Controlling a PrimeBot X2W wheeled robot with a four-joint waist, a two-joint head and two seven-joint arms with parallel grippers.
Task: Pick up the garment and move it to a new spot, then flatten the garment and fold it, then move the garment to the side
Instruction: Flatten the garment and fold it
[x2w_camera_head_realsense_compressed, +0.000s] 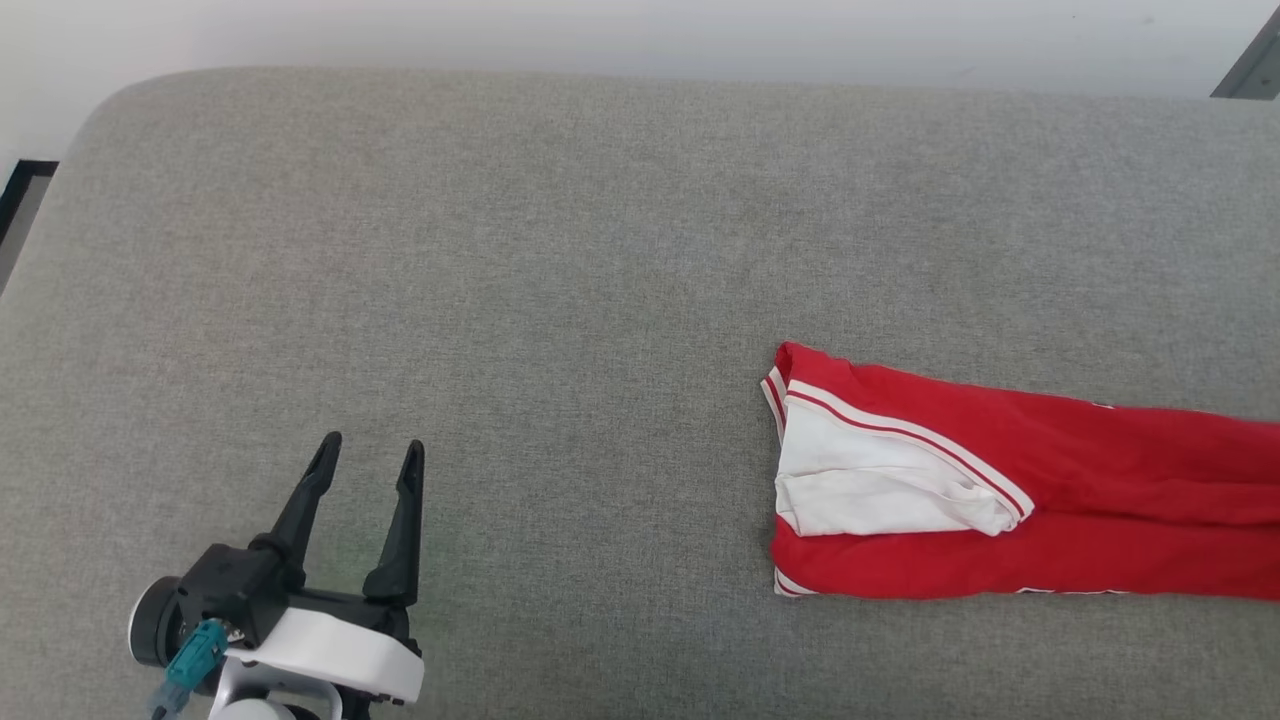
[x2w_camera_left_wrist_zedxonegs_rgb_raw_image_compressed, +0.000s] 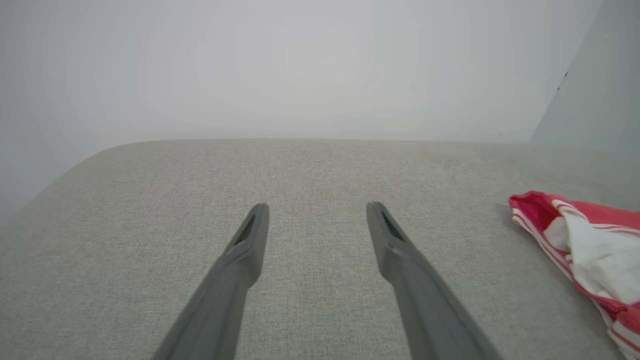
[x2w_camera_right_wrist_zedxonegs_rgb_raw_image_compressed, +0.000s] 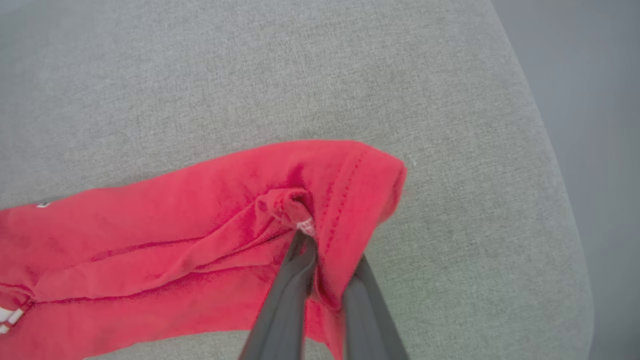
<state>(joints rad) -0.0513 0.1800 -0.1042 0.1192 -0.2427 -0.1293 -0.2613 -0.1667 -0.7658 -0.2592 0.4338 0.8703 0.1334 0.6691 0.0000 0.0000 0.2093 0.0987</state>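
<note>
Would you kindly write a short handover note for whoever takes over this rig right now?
Left end effector: open, holding nothing, over the bare grey cushion, well apart from the garment.
Right end effector: shut on the garment's red hem end.
Garment: lies on the right part of the cushion, folded lengthwise into a long strip, with a white sleeve on top.
Done: flattening and a lengthwise fold, by the look of it.
Left: probably a further fold, then moving the garment to the side.
</note>
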